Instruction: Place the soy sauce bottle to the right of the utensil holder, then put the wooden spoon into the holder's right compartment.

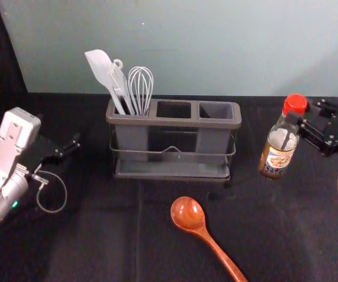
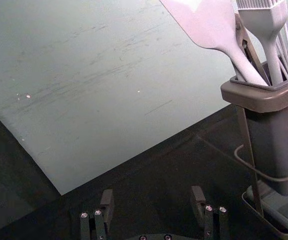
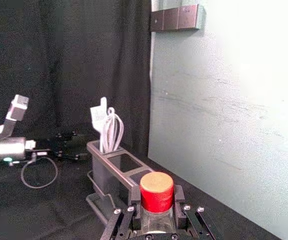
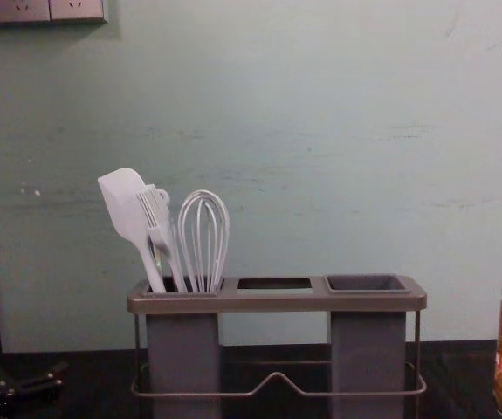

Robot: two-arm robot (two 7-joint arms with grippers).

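Note:
The soy sauce bottle (image 1: 277, 154), red-capped and leaning in the head view, is right of the grey utensil holder (image 1: 174, 170), a gap between them. My right gripper (image 1: 298, 120) is shut on its neck; in the right wrist view, the right gripper (image 3: 157, 202) has a finger on each side below the cap (image 3: 157, 192). Whether the bottle's base touches the table, I cannot tell. The wooden spoon (image 1: 187, 214) lies in front of the holder, bowl toward it. My left gripper (image 1: 69, 148) is idle at the left; in its wrist view, the left gripper (image 2: 153, 202) is open and empty.
A white spatula (image 4: 127, 205), a brush (image 4: 156, 218) and a whisk (image 4: 203, 231) stand in the holder's left compartment. The middle and right compartments (image 4: 367, 284) hold nothing visible. A pale wall (image 1: 186, 47) rises behind the black-covered table (image 1: 98, 235).

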